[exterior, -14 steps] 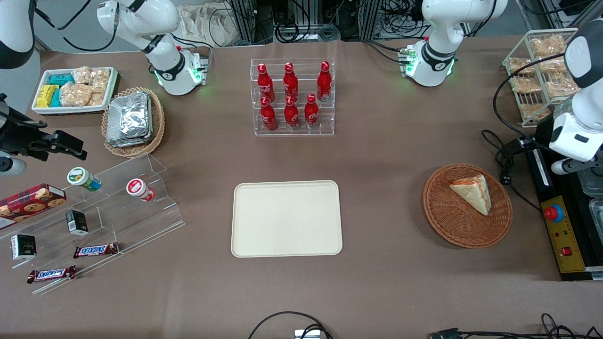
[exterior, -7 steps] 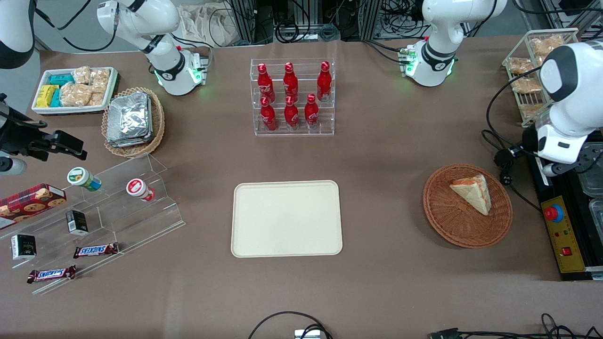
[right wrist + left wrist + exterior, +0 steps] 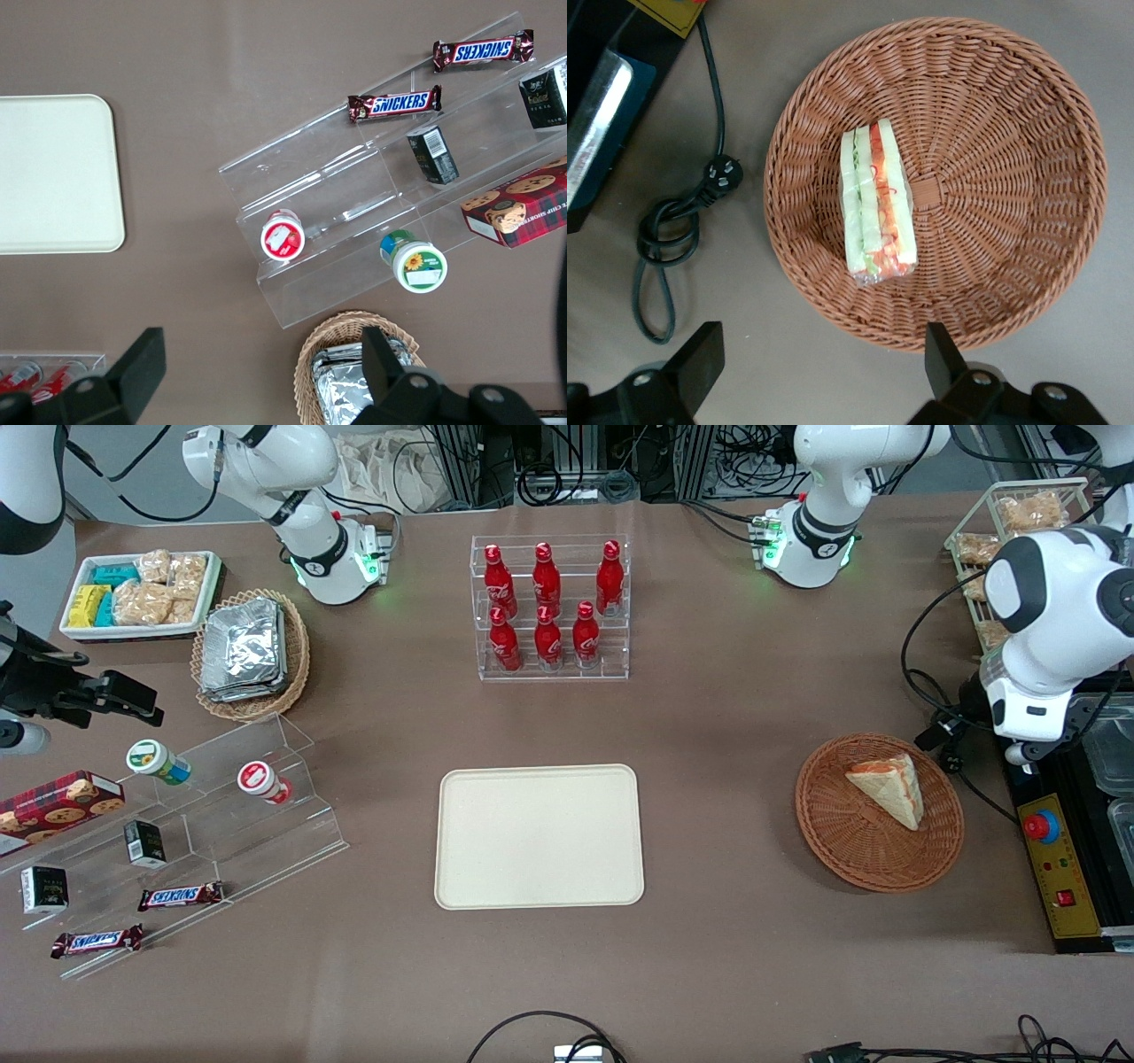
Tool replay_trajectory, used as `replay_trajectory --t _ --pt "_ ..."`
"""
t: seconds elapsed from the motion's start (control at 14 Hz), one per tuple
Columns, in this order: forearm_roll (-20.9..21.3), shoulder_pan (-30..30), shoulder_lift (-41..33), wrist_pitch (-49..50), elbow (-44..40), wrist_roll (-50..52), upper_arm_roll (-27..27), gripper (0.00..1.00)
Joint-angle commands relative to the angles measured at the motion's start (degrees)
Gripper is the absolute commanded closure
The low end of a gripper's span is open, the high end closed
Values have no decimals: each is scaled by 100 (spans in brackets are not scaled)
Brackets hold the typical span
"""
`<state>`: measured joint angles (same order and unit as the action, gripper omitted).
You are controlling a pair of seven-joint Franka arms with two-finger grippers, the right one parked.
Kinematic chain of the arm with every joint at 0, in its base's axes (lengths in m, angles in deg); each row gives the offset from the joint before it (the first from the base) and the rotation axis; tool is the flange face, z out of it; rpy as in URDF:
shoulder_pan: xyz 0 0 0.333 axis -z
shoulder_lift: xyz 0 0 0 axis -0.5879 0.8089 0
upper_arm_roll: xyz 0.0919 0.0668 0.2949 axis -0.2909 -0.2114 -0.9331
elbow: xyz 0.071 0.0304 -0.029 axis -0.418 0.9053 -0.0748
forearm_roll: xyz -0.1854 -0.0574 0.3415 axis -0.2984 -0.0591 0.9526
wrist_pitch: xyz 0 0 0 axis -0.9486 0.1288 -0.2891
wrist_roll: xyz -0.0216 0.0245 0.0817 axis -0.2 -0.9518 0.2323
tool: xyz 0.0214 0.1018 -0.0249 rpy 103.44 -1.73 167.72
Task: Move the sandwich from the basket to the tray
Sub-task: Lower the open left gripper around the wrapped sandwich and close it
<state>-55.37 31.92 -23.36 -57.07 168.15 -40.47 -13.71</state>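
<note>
The gripper hangs in the air with its two fingers spread wide apart and nothing between them. It is up above the table, just past the rim of the basket and not touching it.

Close by, the sandwich lies inside the round brown basket, a bit off its middle, with its striped edge of red, orange and green facing up at the wrist camera. It looks wrapped in thin clear film, so it may be a little slippery. It is probably light and soft, and a hard squeeze could squash the bread. A good place to pinch looks like the two flat bread sides, near the middle.

The tray sits bare in the middle of the table, well apart from the basket, toward the parked arm's end.
</note>
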Motion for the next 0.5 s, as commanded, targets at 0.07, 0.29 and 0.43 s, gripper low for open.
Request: replay_trajectory --t 0.07,0.29,0.43 --pt "77 22 272 -579 172 470 39 0" --pt "77 39 456 -790 163 681 57 0" --pt "77 57 606 -992 163 795 66 0"
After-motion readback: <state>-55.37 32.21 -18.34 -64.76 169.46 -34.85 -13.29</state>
